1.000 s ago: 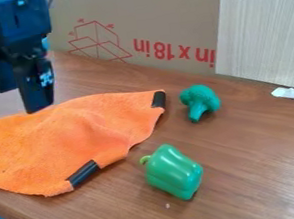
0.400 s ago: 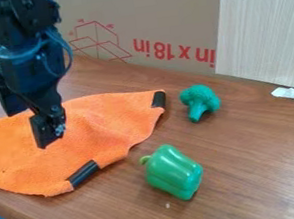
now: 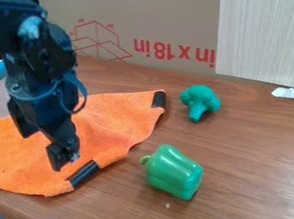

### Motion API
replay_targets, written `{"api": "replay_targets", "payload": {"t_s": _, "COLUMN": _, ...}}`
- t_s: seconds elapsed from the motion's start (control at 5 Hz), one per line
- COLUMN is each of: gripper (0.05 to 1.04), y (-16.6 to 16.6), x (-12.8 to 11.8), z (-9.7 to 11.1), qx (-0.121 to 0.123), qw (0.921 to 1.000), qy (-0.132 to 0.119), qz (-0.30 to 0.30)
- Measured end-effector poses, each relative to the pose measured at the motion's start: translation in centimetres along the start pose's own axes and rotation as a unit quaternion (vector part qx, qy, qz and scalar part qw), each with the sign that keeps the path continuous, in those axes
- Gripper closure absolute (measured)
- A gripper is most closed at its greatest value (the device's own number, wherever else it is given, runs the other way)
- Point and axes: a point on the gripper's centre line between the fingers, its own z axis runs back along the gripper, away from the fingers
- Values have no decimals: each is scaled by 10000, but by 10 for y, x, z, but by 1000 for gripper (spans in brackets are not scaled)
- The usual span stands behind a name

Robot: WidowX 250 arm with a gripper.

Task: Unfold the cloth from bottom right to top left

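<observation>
The black gripper [image 3: 43, 150] hangs over the orange cloth [image 3: 105, 131] at the left, its two fingers spread and nothing between them. Its right fingertip is just up and left of the black strip [image 3: 84, 173] on the cloth's lower right edge; whether it touches the cloth I cannot tell. Spread out with some soft wrinkles, the cloth runs to the left edge of the view. A second black strip [image 3: 159, 99] marks its upper right corner. The arm covers part of the cloth's upper left.
Right of the cloth lie a green toy pepper [image 3: 174, 172] and, farther back, a green toy broccoli [image 3: 200, 102]. A cardboard wall [image 3: 164, 8] with a pale panel [image 3: 258, 32] stands behind the wooden table [image 3: 253, 179]. Blue shows beyond the table's lower left edge.
From the upper left, the gripper has come down and to the right, toward the cloth's lower black strip. The cloth, pepper and broccoli have kept their places.
</observation>
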Motion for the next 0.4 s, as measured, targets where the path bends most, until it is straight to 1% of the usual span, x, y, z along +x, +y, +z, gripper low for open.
{"api": "replay_targets", "payload": {"t_s": 0.4, "gripper": 82, "y": -24, "x": 2, "z": -18, "qx": 105, "qw": 9999, "qy": -73, "qz": -86}}
